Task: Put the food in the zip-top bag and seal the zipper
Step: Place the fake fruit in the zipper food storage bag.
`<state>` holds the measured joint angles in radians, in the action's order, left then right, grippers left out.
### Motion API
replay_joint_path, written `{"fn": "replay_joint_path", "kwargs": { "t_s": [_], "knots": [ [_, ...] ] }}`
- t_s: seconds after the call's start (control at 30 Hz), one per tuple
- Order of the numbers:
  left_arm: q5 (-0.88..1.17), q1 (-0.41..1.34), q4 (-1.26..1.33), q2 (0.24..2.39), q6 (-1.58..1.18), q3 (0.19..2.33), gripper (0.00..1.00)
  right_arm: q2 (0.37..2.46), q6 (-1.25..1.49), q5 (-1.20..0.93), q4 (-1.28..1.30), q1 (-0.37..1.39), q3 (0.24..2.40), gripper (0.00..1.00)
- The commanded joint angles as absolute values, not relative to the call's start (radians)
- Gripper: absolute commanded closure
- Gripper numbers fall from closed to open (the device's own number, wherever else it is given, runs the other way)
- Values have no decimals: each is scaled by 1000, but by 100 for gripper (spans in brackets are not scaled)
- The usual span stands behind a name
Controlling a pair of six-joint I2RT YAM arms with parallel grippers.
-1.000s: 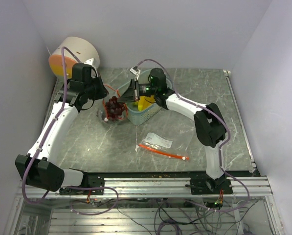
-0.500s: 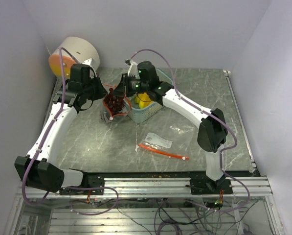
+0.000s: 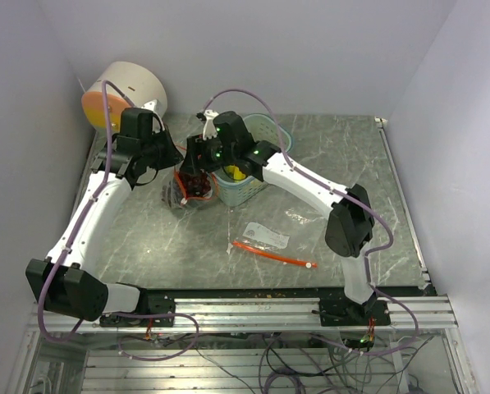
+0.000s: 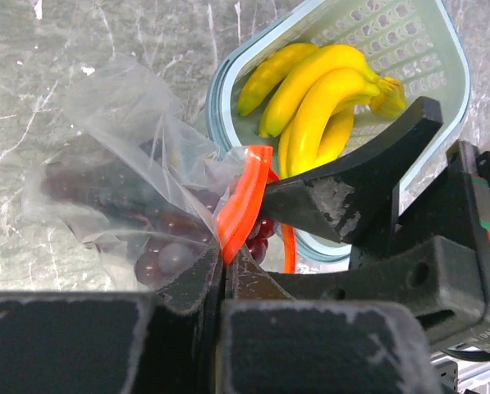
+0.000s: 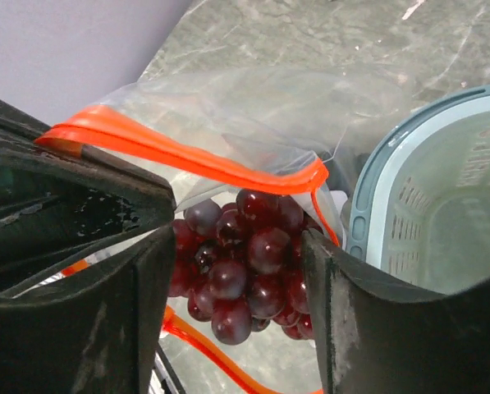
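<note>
Biggest thing first: the grey marble counter (image 3: 146,238) has all the action bunched near its far edge, left of the middle. The pale teal basket (image 4: 425,29) sits there, with the zip-top bag (image 4: 121,123) slumped just beside it on the side toward the far left corner. The bananas (image 4: 318,98) are lying in the basket with nothing touching them. A cluster of dark red grapes (image 5: 245,246) is already down inside the bag, and you can see them through the plastic. I can't spot any blue-black grapes in these views. What just changed: a second ago the right tool (image 3: 195,171) was already over the bag's mouth, beside the basket. Now it has turned there with its fingers spread apart and, as far as I can tell, nothing pinched between them; the grapes just show through the gap. My guess is it's going for the free lip of the bag to widen the opening, since a whole bunch won't slide through that slot otherwise. The left tool (image 4: 222,267) hasn't budged; it's clamped tight on the orange zipper strip (image 5: 187,156), holding that side of the mouth up. Maybe a third done, I'd say: bananas still to load, zipper not sealed.
</note>
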<state>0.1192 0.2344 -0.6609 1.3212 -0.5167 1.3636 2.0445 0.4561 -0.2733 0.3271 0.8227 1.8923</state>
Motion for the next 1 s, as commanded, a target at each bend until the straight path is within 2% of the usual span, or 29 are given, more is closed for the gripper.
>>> {"fn": "replay_joint_path", "kwargs": {
  "t_s": [0.0, 0.1, 0.3, 0.57, 0.97],
  "knots": [
    [129, 235, -605, 1307, -524, 1357, 93, 1964, 396, -223, 365, 829, 1918, 34],
    [117, 234, -624, 1318, -522, 1397, 93, 1922, 393, -210, 414, 827, 1925, 31],
    [62, 232, -676, 1328, -537, 1498, 93, 1837, 385, -158, 482, 823, 1868, 31],
    [74, 229, -673, 1320, -561, 1543, 93, 1857, 365, -194, 572, 821, 1840, 43],
    [64, 225, -684, 1314, -555, 1584, 93, 1908, 339, -182, 628, 821, 1846, 50]
  ]
}}
